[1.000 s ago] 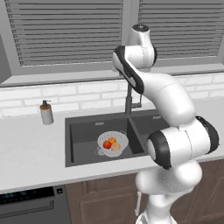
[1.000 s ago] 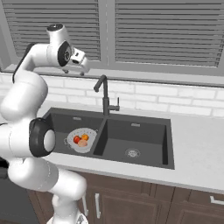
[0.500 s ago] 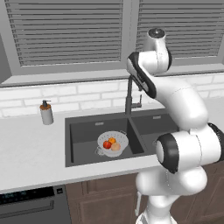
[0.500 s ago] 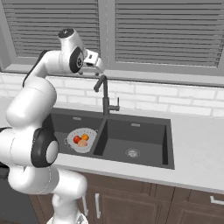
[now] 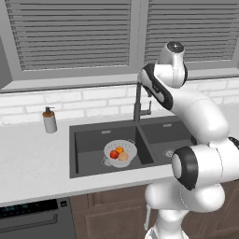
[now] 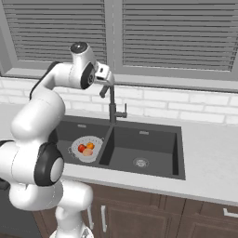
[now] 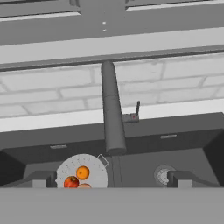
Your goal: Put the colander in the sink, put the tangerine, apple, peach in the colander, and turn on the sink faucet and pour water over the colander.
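Hand view: gripper (image 7: 112,178) wide open and empty, above the faucet (image 7: 112,113). Left of the faucet, the colander (image 5: 120,153) sits in the sink (image 5: 88,140) holding tangerine (image 5: 120,150), apple (image 5: 114,154) and peach (image 5: 123,157).

The colander (image 5: 120,152) is sitting in the left basin of the sink (image 5: 84,140), holding the apple (image 5: 114,154), tangerine (image 5: 120,150) and peach (image 5: 123,157) (all touching); the sink faucet (image 5: 137,101) is standing behind.
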Controlling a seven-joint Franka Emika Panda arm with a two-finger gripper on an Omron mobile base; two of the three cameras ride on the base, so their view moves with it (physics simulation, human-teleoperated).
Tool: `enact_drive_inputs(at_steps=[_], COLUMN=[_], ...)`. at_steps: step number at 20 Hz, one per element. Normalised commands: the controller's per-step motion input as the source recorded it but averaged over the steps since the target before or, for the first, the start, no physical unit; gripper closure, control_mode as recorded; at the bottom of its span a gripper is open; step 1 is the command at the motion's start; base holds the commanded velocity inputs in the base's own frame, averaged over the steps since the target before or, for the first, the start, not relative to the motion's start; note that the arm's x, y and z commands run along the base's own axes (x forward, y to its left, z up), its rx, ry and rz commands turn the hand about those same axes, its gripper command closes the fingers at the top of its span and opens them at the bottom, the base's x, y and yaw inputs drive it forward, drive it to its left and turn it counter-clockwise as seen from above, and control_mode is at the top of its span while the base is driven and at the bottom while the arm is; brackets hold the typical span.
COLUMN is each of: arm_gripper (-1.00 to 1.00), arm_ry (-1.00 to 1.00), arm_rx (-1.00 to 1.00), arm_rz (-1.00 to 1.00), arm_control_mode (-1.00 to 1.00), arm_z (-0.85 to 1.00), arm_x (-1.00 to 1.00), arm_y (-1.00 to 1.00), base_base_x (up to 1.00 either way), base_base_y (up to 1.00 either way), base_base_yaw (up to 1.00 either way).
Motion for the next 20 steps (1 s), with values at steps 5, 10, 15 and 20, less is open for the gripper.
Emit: enact_drive_inputs(at_steps=[5, 10, 15, 20], arm_gripper=[-1.0, -1.0, -1.0, -1.0], arm_ry=[0.0, 0.0, 0.0, 0.02], arm_rx=[0.0, 0.0, 0.0, 0.0], arm_rz=[0.01, 0.0, 0.0, 0.0], arm_control_mode=[-1.0, -1.0, -1.0, -1.0], arm_z=[-0.24, -0.18, -0.15, -0.34], arm_x=[0.01, 0.35, 0.5, 0.28], arm_y=[0.0, 0.0, 0.0, 0.0], base_base_x=[0.0, 0.0, 0.0, 0.0], base_base_y=[0.0, 0.0, 0.0, 0.0], base_base_yaw=[0.0, 0.0, 0.0, 0.0])
